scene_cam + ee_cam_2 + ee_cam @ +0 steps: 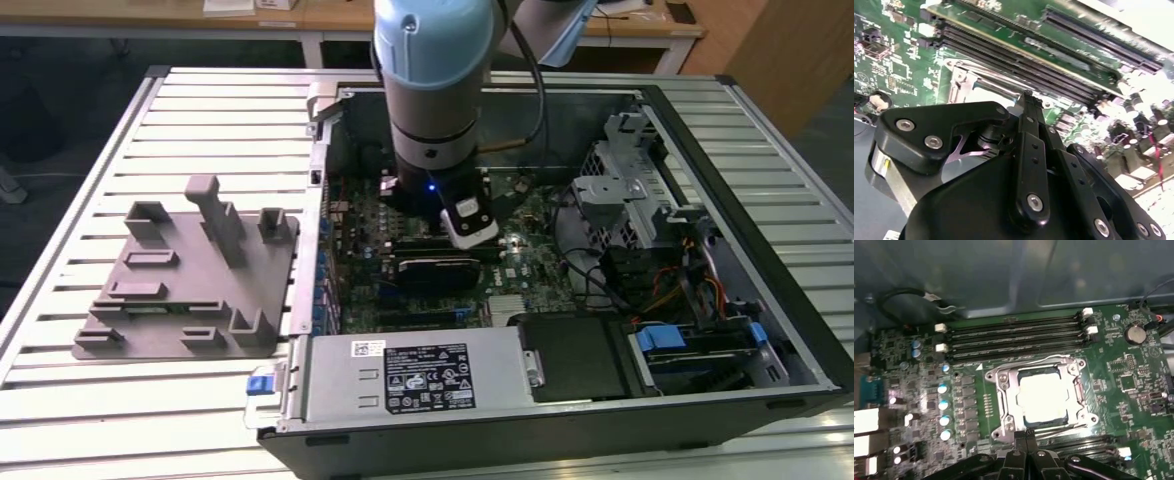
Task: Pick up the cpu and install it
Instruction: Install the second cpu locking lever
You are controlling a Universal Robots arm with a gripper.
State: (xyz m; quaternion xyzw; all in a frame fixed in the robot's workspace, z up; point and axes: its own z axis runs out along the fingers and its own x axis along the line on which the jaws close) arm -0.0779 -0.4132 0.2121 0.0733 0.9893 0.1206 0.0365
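The exterior view looks down from above at the open computer case (561,250) on the slatted table (80,130). Both wrist views ride low on the arm, close over the green circuit board (1124,365) (their shared ground), fingertips (1026,436) together.

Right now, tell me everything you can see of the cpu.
In the first wrist view the cpu is a flat square chip with a pale, shiny metal top. It lies level inside the metal socket frame on the green motherboard, below the rows of memory slots. The hand sits at the frame's near edge, its fingertips together and holding nothing; it does not touch the chip.
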